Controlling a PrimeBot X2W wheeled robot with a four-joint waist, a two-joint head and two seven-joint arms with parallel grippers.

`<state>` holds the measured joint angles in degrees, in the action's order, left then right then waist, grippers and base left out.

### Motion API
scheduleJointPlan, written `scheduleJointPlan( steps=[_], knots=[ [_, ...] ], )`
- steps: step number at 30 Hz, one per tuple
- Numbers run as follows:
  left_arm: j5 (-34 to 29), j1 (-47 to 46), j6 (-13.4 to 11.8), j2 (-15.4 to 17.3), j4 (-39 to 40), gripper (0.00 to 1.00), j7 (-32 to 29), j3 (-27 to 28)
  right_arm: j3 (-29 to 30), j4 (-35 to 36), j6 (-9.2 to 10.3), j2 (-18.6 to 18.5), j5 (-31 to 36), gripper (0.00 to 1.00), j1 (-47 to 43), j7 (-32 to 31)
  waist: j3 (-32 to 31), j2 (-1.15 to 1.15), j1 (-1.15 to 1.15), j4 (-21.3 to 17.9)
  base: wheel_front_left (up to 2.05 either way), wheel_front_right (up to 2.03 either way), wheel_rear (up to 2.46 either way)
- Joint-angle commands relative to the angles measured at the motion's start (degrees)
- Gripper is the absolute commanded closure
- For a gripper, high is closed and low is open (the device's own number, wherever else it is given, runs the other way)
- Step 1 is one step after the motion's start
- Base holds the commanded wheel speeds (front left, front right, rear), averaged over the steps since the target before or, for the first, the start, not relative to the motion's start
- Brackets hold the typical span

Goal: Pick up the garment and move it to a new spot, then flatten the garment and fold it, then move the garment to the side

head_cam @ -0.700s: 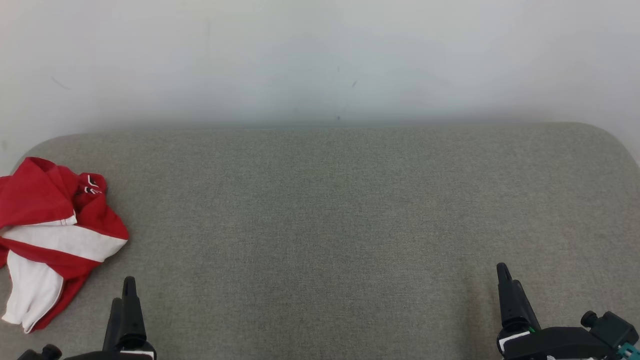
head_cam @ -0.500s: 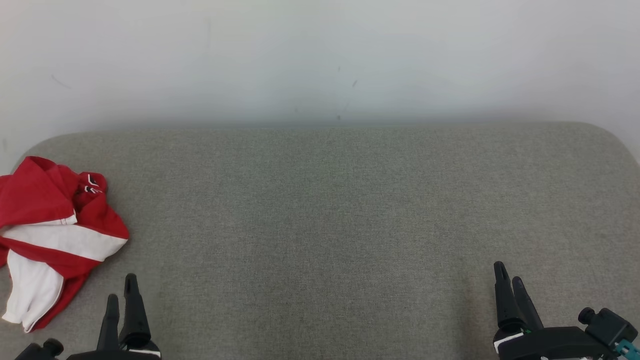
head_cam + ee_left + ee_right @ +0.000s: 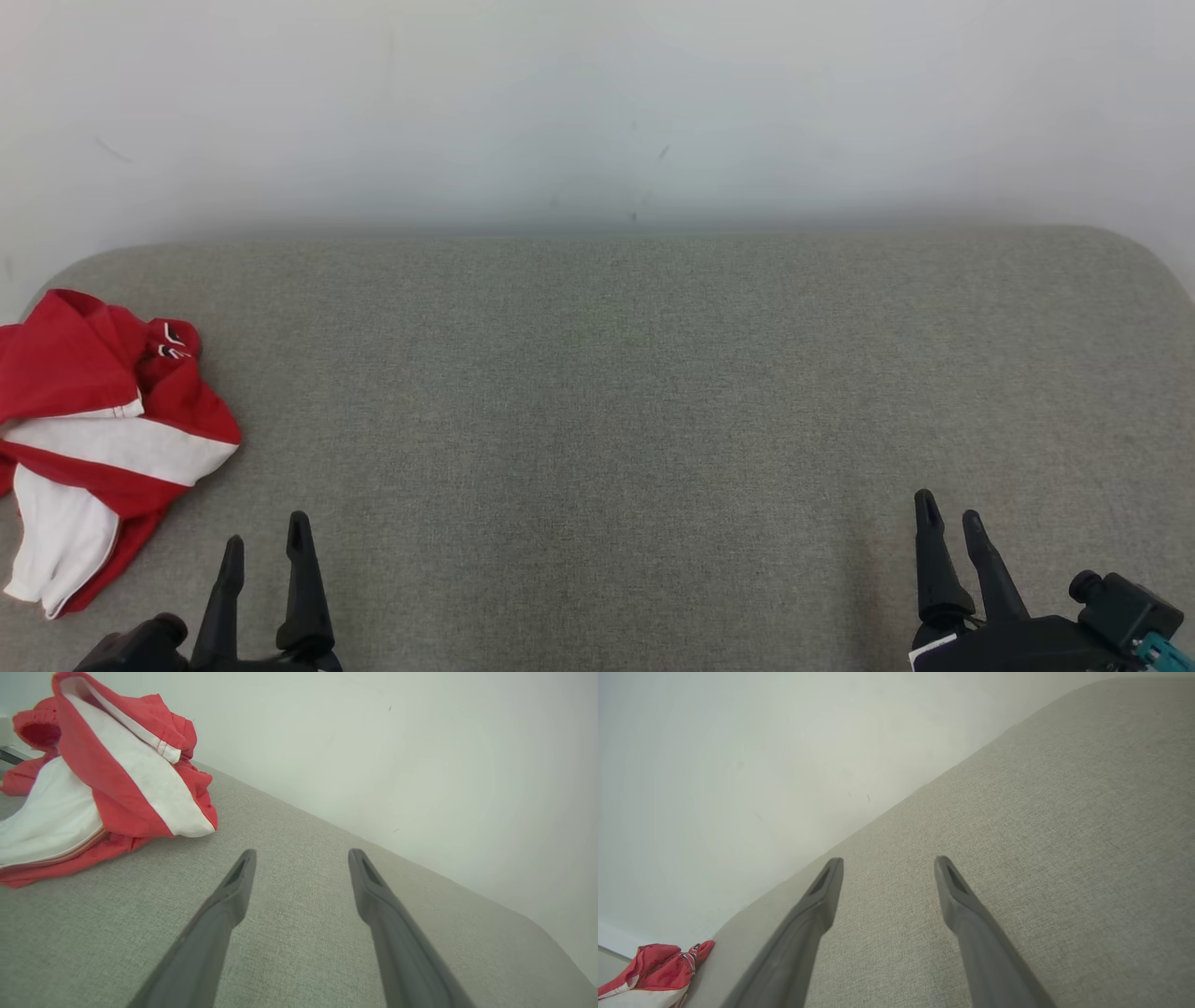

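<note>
Garment: I see the garment (image 3: 103, 439) at the left edge of the head view, about mid height. It is a crumpled red and white heap lying on the pad, and part of it runs off the frame's left side.
Pad: the grey woven pad (image 3: 597, 420) covers the lower part of the head view, with rounded corners at upper left and upper right.
Wall: a pale wall (image 3: 597, 112) spans the top of the frame, behind the pad.
Left gripper: the left gripper (image 3: 266, 529) sits at lower left of the head view with its 2 dark fingers pointing up the frame. The jaws stand apart with nothing between them. It is near the garment, to its lower right, and not touching it.
Left wrist view: I see the garment at upper left, with white panels folded among the red. Bare pad shows in the gap between the 2 fingers (image 3: 224, 914).
Right gripper: the right gripper (image 3: 948, 505) is at lower right of the head view. Its jaws are apart and hold nothing, well away from the garment.
Right wrist view: the garment is a small red patch in the lower left corner, and the pad shows between the fingers.
Contact: neither gripper's fingertips touch the pad.
</note>
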<state>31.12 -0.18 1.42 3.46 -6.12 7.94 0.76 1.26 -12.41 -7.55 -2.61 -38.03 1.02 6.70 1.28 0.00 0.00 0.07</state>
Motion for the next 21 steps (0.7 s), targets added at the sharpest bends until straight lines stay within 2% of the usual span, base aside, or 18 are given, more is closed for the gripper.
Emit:
scheduleJointPlan(
  steps=[1,12,21],
  knots=[
    [-2.0,-0.1,-0.7,0.7,1.2,0.0,0.6,-0.3,-0.2,0.7,0.06,-0.3,2.5,0.0,-0.2,0.7,0.0,0.0,0.0,0.0,0.0,0.0,0.0],
    [-8.3,1.2,-4.5,2.6,2.5,0.0,2.2,-2.2,-0.9,1.4,0.07,-0.3,11.6,0.0,-0.8,2.5,0.0,0.0,0.0,0.1,0.0,0.0,0.0],
    [-12.5,2.5,-6.3,3.0,3.5,0.0,3.2,-3.1,-0.6,2.0,0.08,-0.3,17.0,0.0,-1.4,3.7,-0.1,0.0,0.0,0.1,0.0,0.0,0.0]
  ],
)
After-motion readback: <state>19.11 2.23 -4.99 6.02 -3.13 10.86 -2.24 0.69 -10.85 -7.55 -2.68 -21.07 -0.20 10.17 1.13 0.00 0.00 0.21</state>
